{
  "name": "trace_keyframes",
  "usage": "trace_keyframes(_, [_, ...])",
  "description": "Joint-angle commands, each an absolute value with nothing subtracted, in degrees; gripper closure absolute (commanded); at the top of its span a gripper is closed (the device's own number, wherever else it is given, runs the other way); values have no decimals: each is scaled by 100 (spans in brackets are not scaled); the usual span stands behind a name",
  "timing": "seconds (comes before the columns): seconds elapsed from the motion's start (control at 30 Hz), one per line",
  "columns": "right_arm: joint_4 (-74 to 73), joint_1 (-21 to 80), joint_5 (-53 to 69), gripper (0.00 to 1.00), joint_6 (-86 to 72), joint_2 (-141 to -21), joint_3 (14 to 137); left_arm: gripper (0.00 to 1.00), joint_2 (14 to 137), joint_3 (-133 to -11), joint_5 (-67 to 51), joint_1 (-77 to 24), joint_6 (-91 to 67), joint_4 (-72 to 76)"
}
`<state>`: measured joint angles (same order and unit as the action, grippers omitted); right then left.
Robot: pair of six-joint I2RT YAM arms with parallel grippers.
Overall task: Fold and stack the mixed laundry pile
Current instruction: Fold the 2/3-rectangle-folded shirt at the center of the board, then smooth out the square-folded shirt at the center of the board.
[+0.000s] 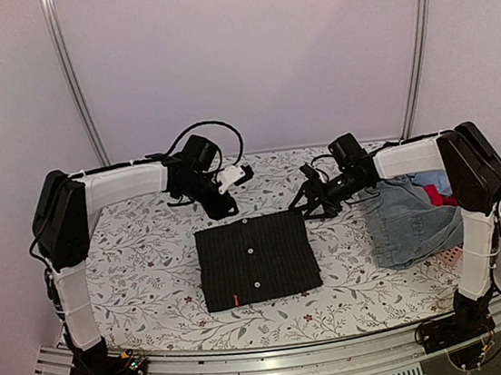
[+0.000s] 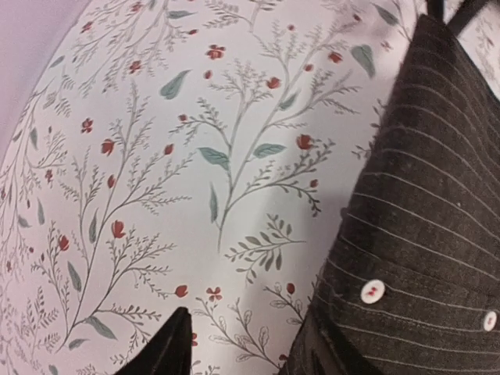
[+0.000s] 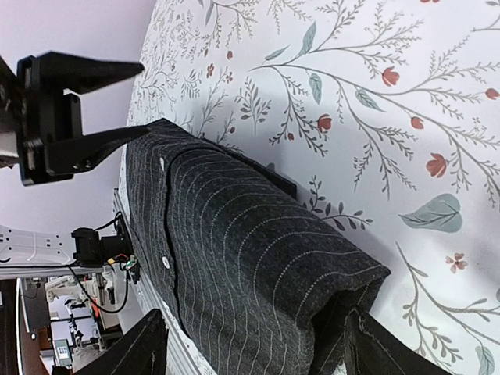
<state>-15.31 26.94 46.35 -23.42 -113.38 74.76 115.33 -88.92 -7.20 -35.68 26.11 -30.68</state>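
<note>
1. We see the shirt (image 1: 256, 260) folded flat, buttons up, on the table (image 1: 149, 255).
2. Right of it we find denim (image 1: 409, 214) with a red garment (image 1: 434, 194) showing.
3. The left gripper (image 3: 144, 99) is just beyond its far edge, left of the middle, jaws apart. The right gripper (image 3: 251, 312) straddles its far-right corner, jaws wide.

Top view: the right arm (image 1: 472, 180) covers part of the denim piece (image 1: 407, 219) and most of the red garment (image 1: 433, 194). I cannot read the small red tag (image 1: 237, 299) on the pinstriped shirt (image 1: 255, 260). Left wrist view: right and bottom edges cut the shirt off. Right wrist view: its near end runs past the bottom edge.
</note>
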Motion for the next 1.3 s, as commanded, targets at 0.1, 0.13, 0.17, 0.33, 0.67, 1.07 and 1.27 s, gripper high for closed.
trace_keyframes(0.1, [-1627,2678,4076,24,-2379,-10736,7191,35,10299,-8331,-1725,-2701,-3,-3001])
trace_keyframes(0.13, [-1641,2680,4030,24,-2388,-10752,7196,27,10029,-7934,-2007,-2594,-387,-2861])
trace_keyframes(0.17, [-1630,2681,4012,24,-2413,-10756,7190,21,9723,-7559,-2202,-2507,-753,-2692])
trace_keyframes(0.33, [-1694,2681,3942,23,-2191,-10888,7453,11,8565,-5586,-2867,-2370,-2133,-1436])
trace_keyframes(0.67, [-1701,2720,4394,43,-1741,-11901,8067,33,9200,-4591,-3275,-2224,-3056,-99])
trace_keyframes(1.07, [-1929,2747,3791,100,-1789,-13090,8971,100,10963,-5455,-3419,-1766,-3243,378])
trace_keyframes(1.27, [-2216,2737,3062,99,-1799,-13408,9235,100,11926,-6410,-3045,-1621,-2856,-473])
